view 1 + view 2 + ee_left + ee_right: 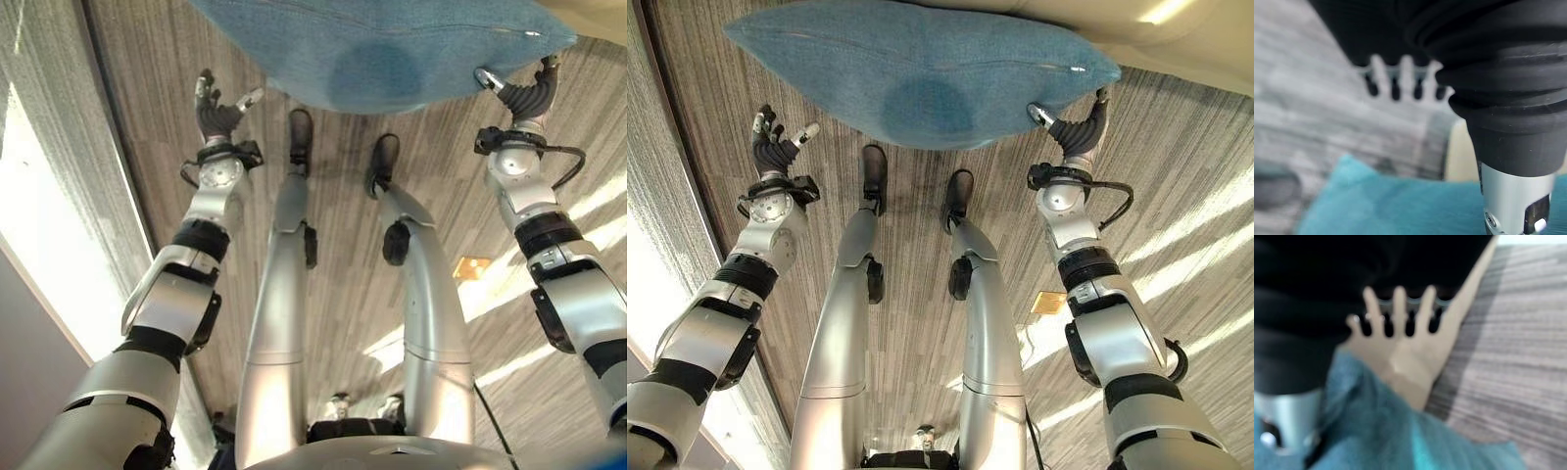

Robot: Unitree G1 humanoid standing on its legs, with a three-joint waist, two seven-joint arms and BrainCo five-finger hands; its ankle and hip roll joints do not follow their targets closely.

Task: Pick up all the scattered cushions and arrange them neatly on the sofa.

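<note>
A teal cushion (pixel 392 39) is raised above the striped grey floor ahead of me, against the beige sofa base (pixel 1176 39). My left hand (pixel 217 113) hovers just off the cushion's left end with its fingers (pixel 1396 83) straight and apart, holding nothing. At the cushion's right corner my right hand (pixel 1080 127) is open, its thumb touching the fabric by the zip end. In the right wrist view its straight fingers (pixel 1400 308) reach past the cushion (pixel 1400 440) toward the beige sofa base (pixel 1405 367). The cushion (pixel 1400 205) also shows below the left hand.
Grey striped carpet (pixel 353 294) runs under everything, crossed by bright sun patches on the right. A small tan square (pixel 472 266) lies on the floor to the right. A pale strip (pixel 39 245) runs along the left side.
</note>
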